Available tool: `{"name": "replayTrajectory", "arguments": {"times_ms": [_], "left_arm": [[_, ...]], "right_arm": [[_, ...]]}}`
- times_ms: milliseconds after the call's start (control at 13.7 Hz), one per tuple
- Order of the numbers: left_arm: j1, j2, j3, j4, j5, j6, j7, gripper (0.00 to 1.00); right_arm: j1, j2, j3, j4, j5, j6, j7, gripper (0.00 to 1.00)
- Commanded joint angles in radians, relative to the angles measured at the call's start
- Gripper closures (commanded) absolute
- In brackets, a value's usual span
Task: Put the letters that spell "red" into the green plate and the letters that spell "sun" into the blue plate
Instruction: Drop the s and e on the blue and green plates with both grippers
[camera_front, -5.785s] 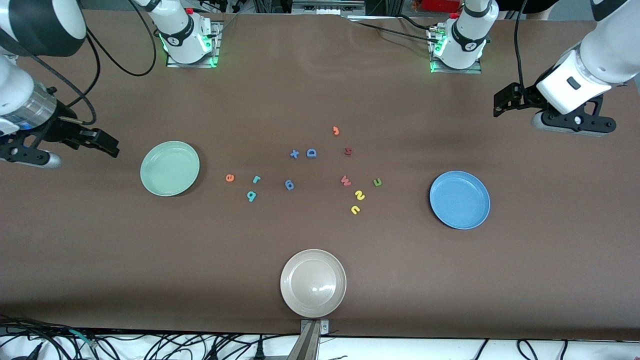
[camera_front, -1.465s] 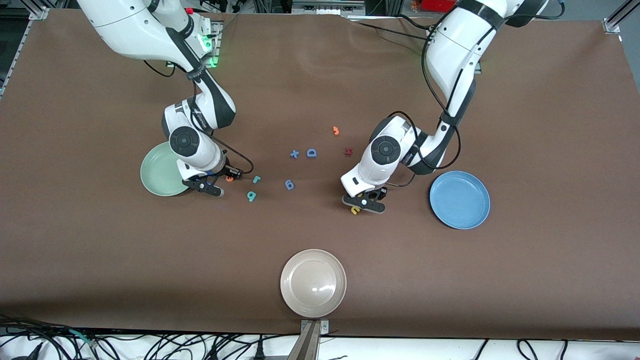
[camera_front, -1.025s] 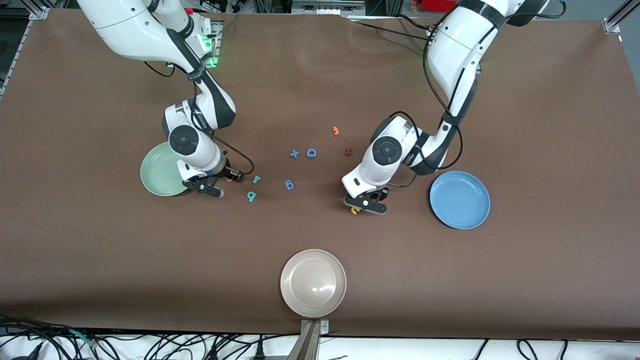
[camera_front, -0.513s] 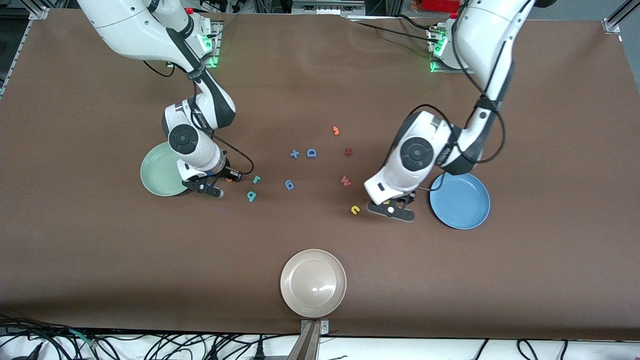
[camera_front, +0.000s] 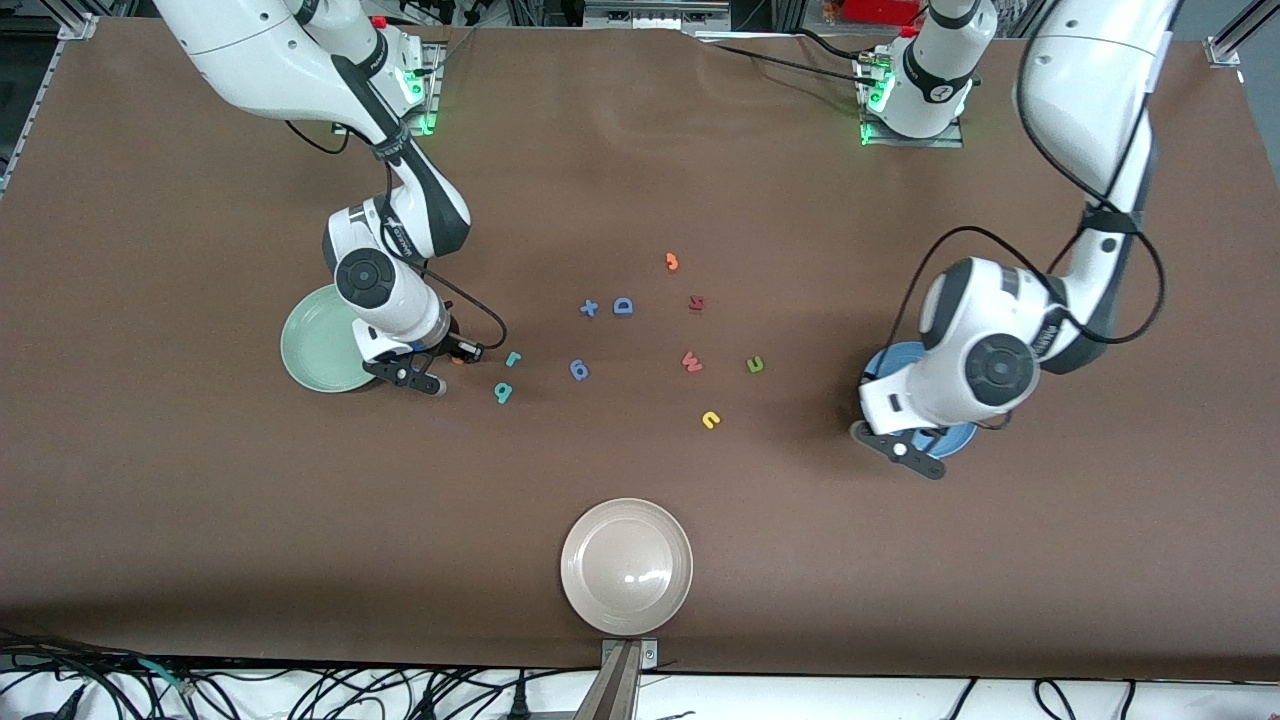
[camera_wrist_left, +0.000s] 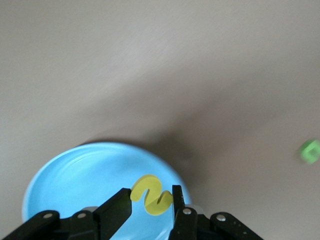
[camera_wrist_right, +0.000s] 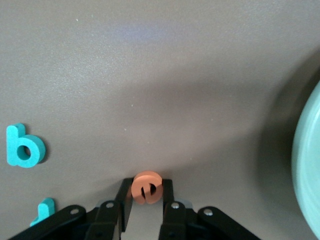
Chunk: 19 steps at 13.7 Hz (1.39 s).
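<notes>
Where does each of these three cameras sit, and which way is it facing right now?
Front view: high, facing both robots' bases; both arms over the table, green plate, beige plate.
Left wrist view: on the left arm, looking down past the left tool, shut on the yellow "s", over the blue plate.
Right wrist view: on the right arm; right tool around the orange "e".
Shared: the teal "d".
</notes>
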<state>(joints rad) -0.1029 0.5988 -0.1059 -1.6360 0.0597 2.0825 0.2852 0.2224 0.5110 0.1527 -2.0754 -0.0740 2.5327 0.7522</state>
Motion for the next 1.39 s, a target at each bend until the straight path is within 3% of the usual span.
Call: {"name": "replayTrajectory", "arguments": {"times_ms": [0,220,366,439,586,879,1025,1172,1318], "left_arm": [[0.047,-0.004,-0.012,-0.031,0.022,-0.006,0.061,0.74],[0.077,0.019,-0.014,-0.039,0.022,-0.002,0.069,0.71],[0.077,0.029,-0.014,-0.039,0.023,0.001,0.069,0.60],[0.077,0.029,-0.014,-0.038,0.023,0.001,0.069,0.49],[0.075,0.027,-0.014,-0.036,0.025,0.001,0.071,0.00],[0.011,0.007,-0.020,-0.024,0.025,-0.005,0.059,0.00],[-0.046,0.001,-0.020,-0.021,0.015,-0.005,0.020,0.00],[-0.113,0.003,-0.023,-0.018,0.014,-0.002,-0.132,0.00],[-0.191,0.007,-0.024,-0.018,0.015,0.005,-0.327,0.00]], "right_arm": [[0.000,-0.057,-0.012,-0.006,-0.017,-0.089,0.004,0.91],[0.000,-0.115,-0.027,0.018,-0.017,-0.196,-0.007,0.90],[-0.001,-0.156,-0.050,0.024,-0.017,-0.271,-0.033,0.91],[-0.002,-0.178,-0.074,0.024,-0.017,-0.308,-0.071,0.91],[-0.002,-0.215,-0.129,0.006,-0.017,-0.339,-0.151,0.91],[-0.003,-0.284,-0.228,-0.110,-0.017,-0.319,-0.289,0.91],[-0.003,-0.296,-0.255,-0.216,-0.017,-0.199,-0.330,0.91],[-0.003,-0.284,-0.287,-0.290,-0.017,-0.074,-0.376,0.91],[-0.005,-0.256,-0.315,-0.296,-0.017,-0.046,-0.430,0.90]]}}
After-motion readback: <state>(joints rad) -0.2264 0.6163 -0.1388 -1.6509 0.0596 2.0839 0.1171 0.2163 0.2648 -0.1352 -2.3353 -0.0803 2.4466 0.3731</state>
